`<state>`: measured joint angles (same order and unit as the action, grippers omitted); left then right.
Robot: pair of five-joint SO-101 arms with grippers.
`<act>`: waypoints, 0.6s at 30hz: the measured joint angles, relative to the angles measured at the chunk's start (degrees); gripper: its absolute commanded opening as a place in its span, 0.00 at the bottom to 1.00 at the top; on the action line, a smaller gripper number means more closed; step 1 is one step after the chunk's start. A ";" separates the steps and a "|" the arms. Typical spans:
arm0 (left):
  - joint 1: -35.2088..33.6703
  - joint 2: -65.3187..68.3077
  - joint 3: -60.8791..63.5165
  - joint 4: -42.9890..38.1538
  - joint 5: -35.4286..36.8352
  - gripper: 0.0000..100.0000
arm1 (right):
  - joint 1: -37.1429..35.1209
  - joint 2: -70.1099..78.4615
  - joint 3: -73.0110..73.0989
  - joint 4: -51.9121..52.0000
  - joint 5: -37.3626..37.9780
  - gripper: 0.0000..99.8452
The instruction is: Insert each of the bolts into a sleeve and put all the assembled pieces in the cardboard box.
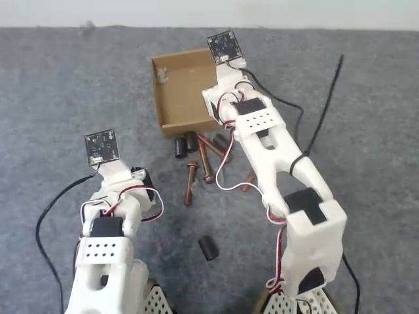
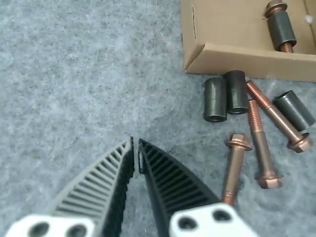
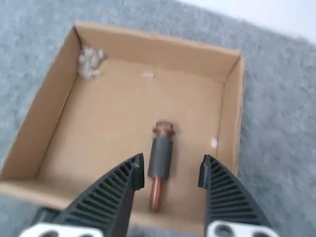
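Left fingers (image 2: 106,182), pressed almost together and holding nothing, hover over bare tabletop (image 1: 52,98). The nearest bolt (image 2: 236,165), coppery with a flanged head, lies just to their right, its long axis pointing toward the cardboard box (image 1: 159,91). Dark sleeves (image 2: 216,98) lie beyond it. Right fingers (image 3: 116,190), spread wide, hang over the box, above one sleeved bolt (image 3: 160,155) lying inside.

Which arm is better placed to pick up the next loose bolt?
Probably left: the left gripper sits shut beside the loose bolts, while the right gripper hangs open over the cardboard box holding an assembled piece.
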<state>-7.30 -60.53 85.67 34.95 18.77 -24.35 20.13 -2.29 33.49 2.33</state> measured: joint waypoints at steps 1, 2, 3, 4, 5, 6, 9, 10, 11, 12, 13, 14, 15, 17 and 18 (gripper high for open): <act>0.00 0.00 0.00 0.00 0.00 0.01 | 0.00 -1.05 0.09 1.67 0.26 0.18; 0.00 0.00 0.00 0.00 0.00 0.01 | 0.00 -2.11 0.53 3.08 1.05 0.18; 0.00 0.00 0.00 0.00 0.00 0.01 | 0.00 -3.08 1.14 4.13 2.99 0.18; 0.00 0.00 0.00 0.00 0.00 0.01 | -0.09 -3.87 1.85 5.01 5.36 0.18; 0.00 0.00 0.00 0.00 0.00 0.01 | -0.53 -4.40 2.64 5.36 8.44 0.18; 0.00 0.00 0.00 0.00 -0.26 0.01 | -0.97 -4.75 3.43 5.63 11.43 0.18; 0.00 0.00 0.00 0.00 -2.37 0.01 | -2.73 -4.84 4.04 5.71 19.25 0.18; 0.00 0.00 0.00 0.00 -2.81 0.01 | -3.08 -4.84 4.04 5.71 21.19 0.18; 0.00 0.00 0.00 0.00 -2.99 0.01 | -3.25 -4.84 4.04 5.54 23.30 0.18; 0.00 0.00 0.00 0.00 -3.16 0.01 | -3.34 -4.84 4.04 5.10 25.32 0.18; 0.00 0.00 0.00 0.00 -3.16 0.01 | -3.34 -4.84 4.04 4.75 27.69 0.18; 0.00 0.00 0.00 0.00 -3.16 0.01 | -3.25 -4.75 4.04 4.48 29.71 0.18; 0.00 0.00 0.00 0.00 -3.16 0.01 | -3.16 -4.13 4.04 4.40 31.47 0.18; 0.00 0.00 0.00 0.00 -3.16 0.01 | -3.34 -2.46 4.04 4.40 34.37 0.18; 0.00 0.00 0.00 0.00 -3.16 0.01 | -3.43 -1.67 4.04 5.10 35.87 0.18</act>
<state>-7.30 -60.53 85.67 34.95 15.60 -27.78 18.46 1.76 38.59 38.20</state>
